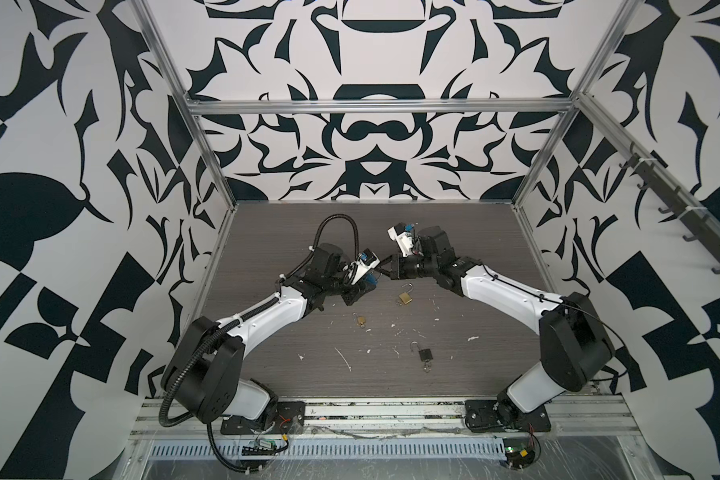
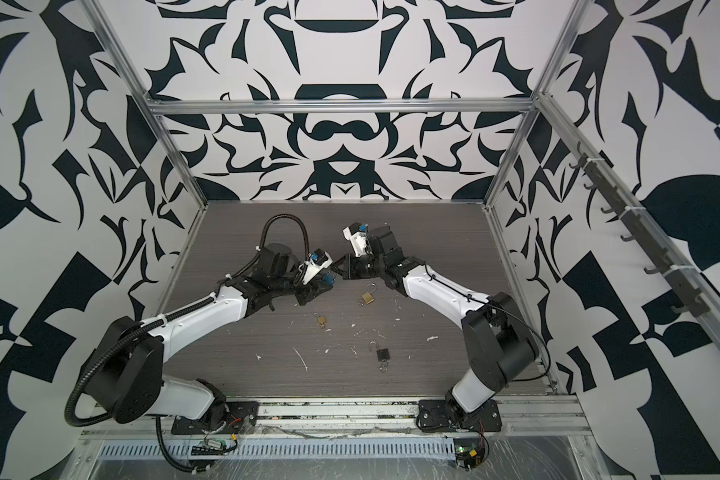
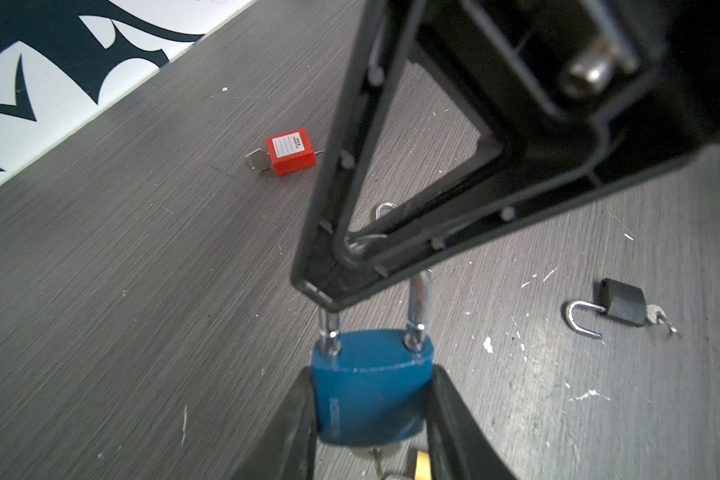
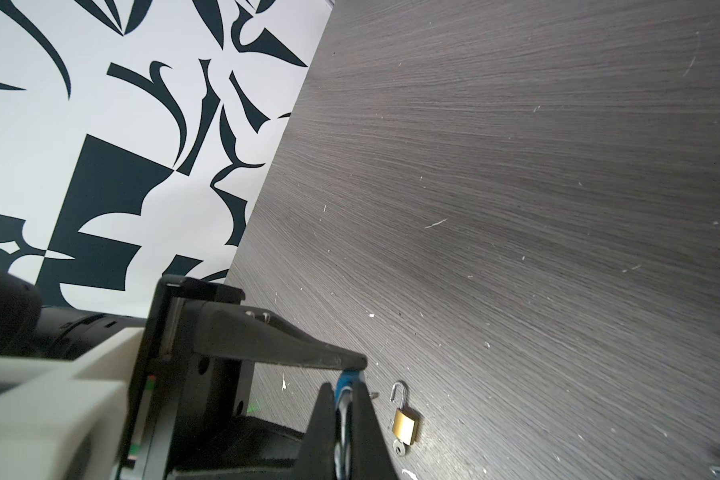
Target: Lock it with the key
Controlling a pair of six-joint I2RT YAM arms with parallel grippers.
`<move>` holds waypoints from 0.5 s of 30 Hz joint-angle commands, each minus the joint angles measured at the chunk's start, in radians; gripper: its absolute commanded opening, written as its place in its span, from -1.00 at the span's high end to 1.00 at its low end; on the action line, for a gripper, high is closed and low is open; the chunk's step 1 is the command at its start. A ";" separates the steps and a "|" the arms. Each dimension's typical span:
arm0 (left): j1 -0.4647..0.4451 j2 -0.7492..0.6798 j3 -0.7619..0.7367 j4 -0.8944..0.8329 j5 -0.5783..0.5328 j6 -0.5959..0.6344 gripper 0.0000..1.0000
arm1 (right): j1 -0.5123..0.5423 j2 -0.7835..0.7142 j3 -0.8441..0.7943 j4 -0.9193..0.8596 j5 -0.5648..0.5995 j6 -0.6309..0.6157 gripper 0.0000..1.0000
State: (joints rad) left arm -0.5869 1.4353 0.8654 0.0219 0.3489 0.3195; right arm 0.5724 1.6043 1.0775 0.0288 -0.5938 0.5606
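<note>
Over mid table [image 3: 142,291], we are seeing the left gripper [image 3: 371,370] clamping the blue padlock [image 3: 371,403] by its body. We are noting the right gripper [image 3: 329,297], jaws pressed together, touching the shackle [image 3: 418,299].

Dark grey wood-grain tabletop [image 1: 267,365], flecked white, fills the lower centre; black-and-white patterned walls [image 1: 371,137] surround it; a dark hook rail [image 1: 678,216] is at the right.

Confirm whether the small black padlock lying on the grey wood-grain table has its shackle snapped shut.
No, the black padlock lies with its silver shackle swung open, free end out of the body.
</note>
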 commanded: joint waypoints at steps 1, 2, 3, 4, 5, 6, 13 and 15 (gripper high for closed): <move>-0.010 -0.032 0.094 0.488 0.119 -0.038 1.00 | 0.115 0.058 -0.063 -0.164 -0.172 -0.005 1.00; -0.007 -0.032 0.089 0.499 0.115 -0.044 1.00 | 0.116 0.059 -0.066 -0.162 -0.172 -0.004 1.00; -0.006 -0.032 0.089 0.507 0.112 -0.048 1.00 | 0.117 0.059 -0.068 -0.161 -0.173 -0.003 1.00; -0.004 -0.031 0.087 0.512 0.112 -0.050 1.00 | 0.117 0.059 -0.073 -0.159 -0.172 -0.004 1.00; -0.003 -0.032 0.085 0.520 0.110 -0.052 1.00 | 0.118 0.059 -0.075 -0.158 -0.169 -0.002 1.00; -0.001 -0.032 0.083 0.529 0.110 -0.055 1.00 | 0.117 0.059 -0.078 -0.156 -0.167 -0.001 1.00; 0.009 -0.032 0.070 0.562 0.105 -0.075 1.00 | 0.121 0.065 -0.093 -0.136 -0.171 0.012 1.00; 0.013 -0.032 0.062 0.590 0.102 -0.086 1.00 | 0.124 0.073 -0.103 -0.125 -0.172 0.019 1.00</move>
State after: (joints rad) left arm -0.5739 1.4471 0.8574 0.0719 0.3580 0.2874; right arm 0.5728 1.6054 1.0504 0.1051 -0.5774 0.5674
